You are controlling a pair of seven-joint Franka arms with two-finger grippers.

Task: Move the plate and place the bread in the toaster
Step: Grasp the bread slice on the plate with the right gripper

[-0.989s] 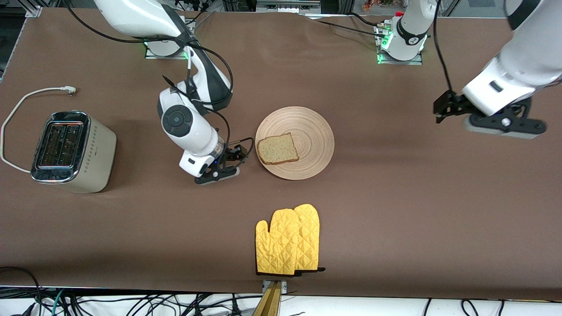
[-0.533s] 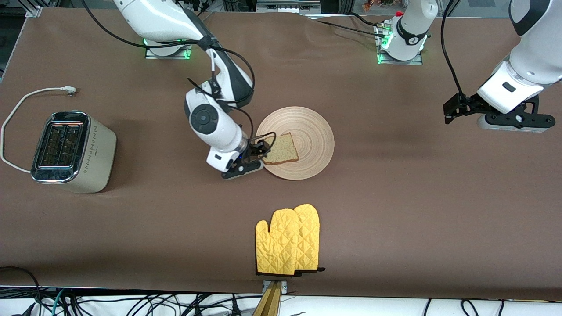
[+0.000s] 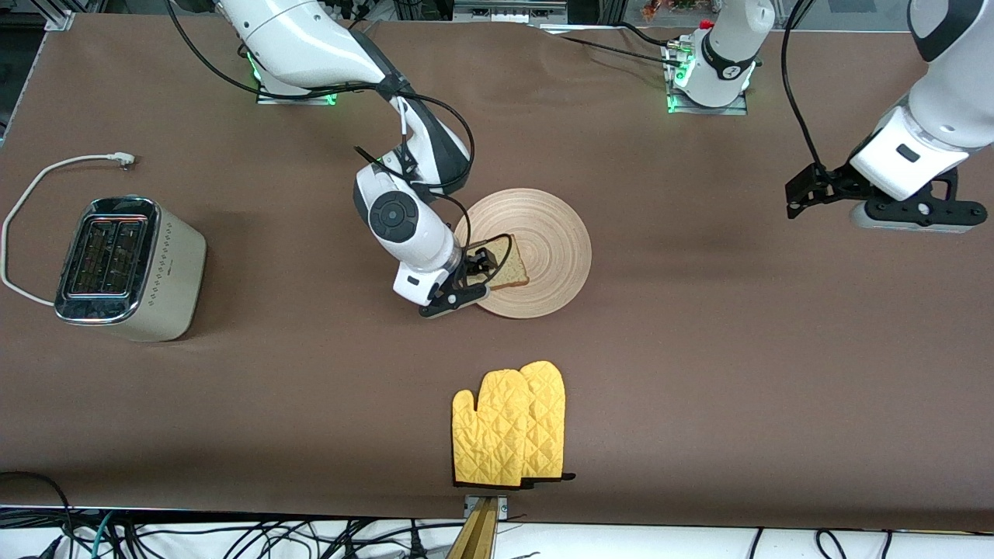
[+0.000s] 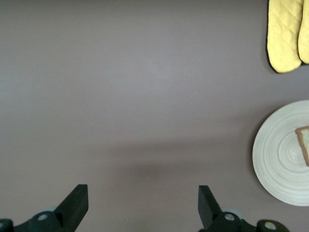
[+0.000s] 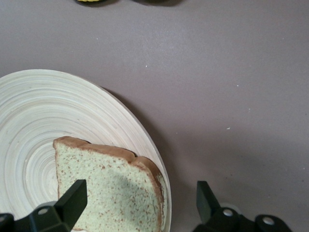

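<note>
The pale wooden plate (image 3: 555, 233) lies mid-table with the bread (image 3: 512, 268) on it. My right gripper (image 3: 468, 286) hangs open over the plate's rim on the toaster's side. In the right wrist view one of its fingers (image 5: 72, 199) is over the bread (image 5: 111, 188) and the other is past the plate (image 5: 43, 121), over bare table. The cream toaster (image 3: 167, 272) stands at the right arm's end, slots up. My left gripper (image 3: 912, 213) waits open above bare table at the left arm's end. The left wrist view shows the plate (image 4: 277, 154) off to one side.
A pair of yellow oven mitts (image 3: 510, 425) lies nearer to the front camera than the plate, close to the table's edge. The toaster's white cord (image 3: 46, 175) loops on the table beside it. Brown cloth covers the whole table (image 3: 699, 373).
My right arm has swung from between toaster and plate over to the plate's rim, its gripper now partly over the bread. The left arm has shifted slightly. Plate and bread have not moved.
</note>
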